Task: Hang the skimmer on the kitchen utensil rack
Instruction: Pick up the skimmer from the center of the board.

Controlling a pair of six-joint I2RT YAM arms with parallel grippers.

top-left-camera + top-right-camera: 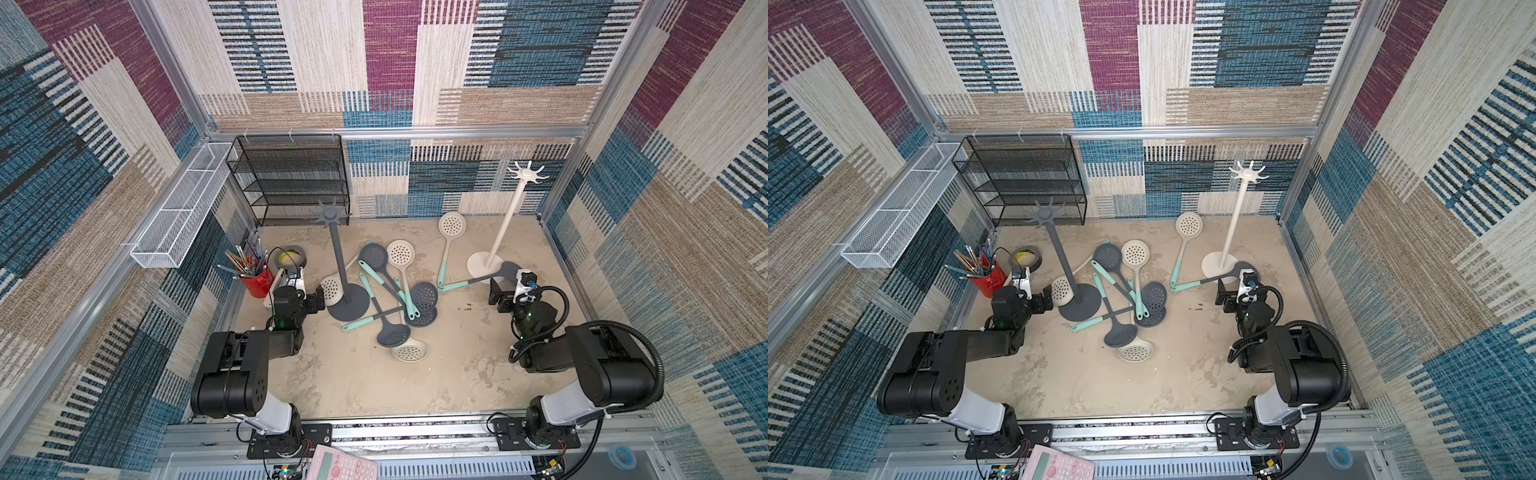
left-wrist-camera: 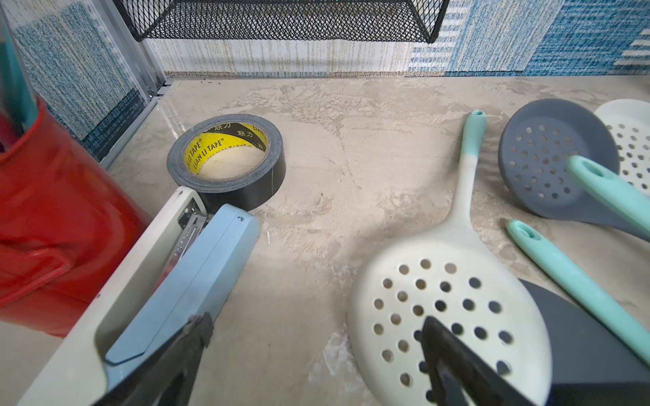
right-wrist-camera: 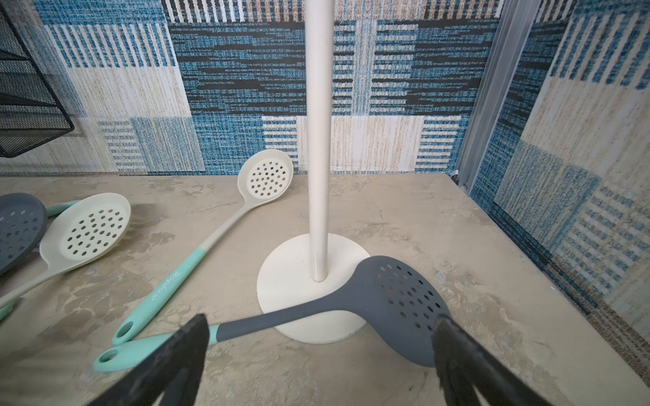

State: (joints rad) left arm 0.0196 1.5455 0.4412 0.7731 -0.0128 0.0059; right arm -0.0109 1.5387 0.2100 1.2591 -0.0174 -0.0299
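Note:
Several skimmers with teal handles lie in a heap [image 1: 390, 286] mid-table. A grey rack [image 1: 337, 257] and a white rack [image 1: 505, 220] stand upright with bare hooks. One grey skimmer [image 3: 397, 302] rests with its neck across the white rack's base [image 3: 292, 281]. My right gripper [image 3: 318, 334] hangs open just in front of it, the fingers on either side of neck and head, touching nothing. My left gripper [image 2: 316, 337] is open low over the table. One finger is above a cream skimmer [image 2: 446, 309] that leans on the grey rack's base [image 2: 598, 351].
A red cup of pencils [image 1: 257, 280], a stapler [image 2: 183, 274] and a black tape roll [image 2: 228, 158] crowd the left gripper's outer side. A black mesh shelf [image 1: 291, 178] stands at the back left and a white wire basket [image 1: 183, 208] hangs on the left wall.

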